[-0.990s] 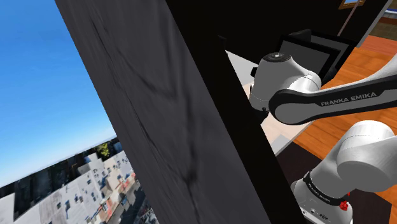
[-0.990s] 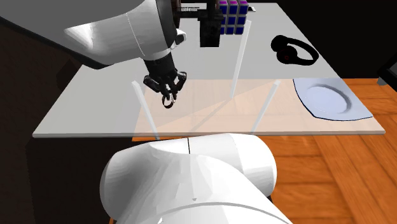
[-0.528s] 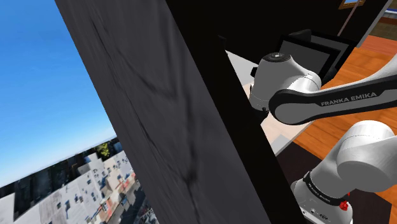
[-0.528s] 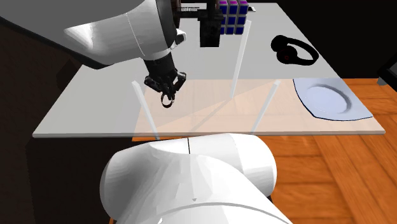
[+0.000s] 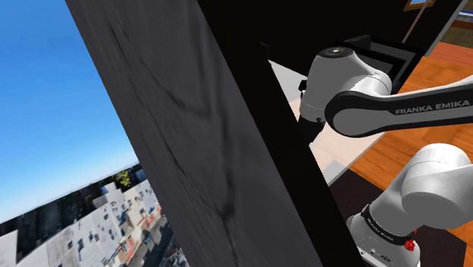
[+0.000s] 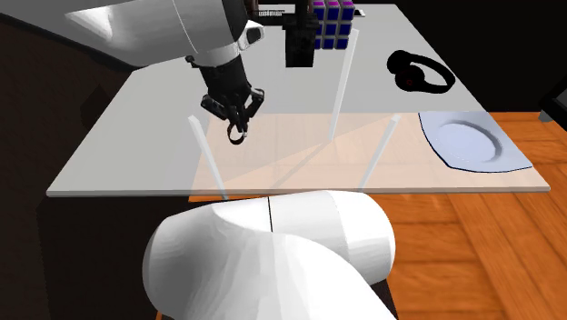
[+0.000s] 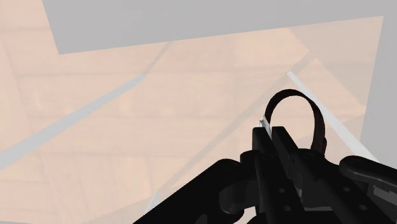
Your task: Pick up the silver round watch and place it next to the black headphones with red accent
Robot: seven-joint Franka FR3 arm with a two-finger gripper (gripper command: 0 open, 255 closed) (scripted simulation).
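The white arm (image 6: 154, 27) holds its all-black two-finger gripper (image 6: 239, 125) toward 6 o'clock in the second exterior view, fingers closed on a dark-strapped watch (image 6: 237, 138).

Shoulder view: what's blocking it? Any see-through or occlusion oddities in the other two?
Shoulder view: a dark slab covers the middle, with blue sky left of it. Second exterior view: the tabletop is see-through, with orange floor and table legs showing through it, and a white arm link blocks the foreground. Wrist view: floor planks show through the tabletop behind the watch.

A colourful puzzle cube (image 6: 333, 20) and a pale plate (image 6: 470, 139) sit well apart on the table (image 6: 154, 109).
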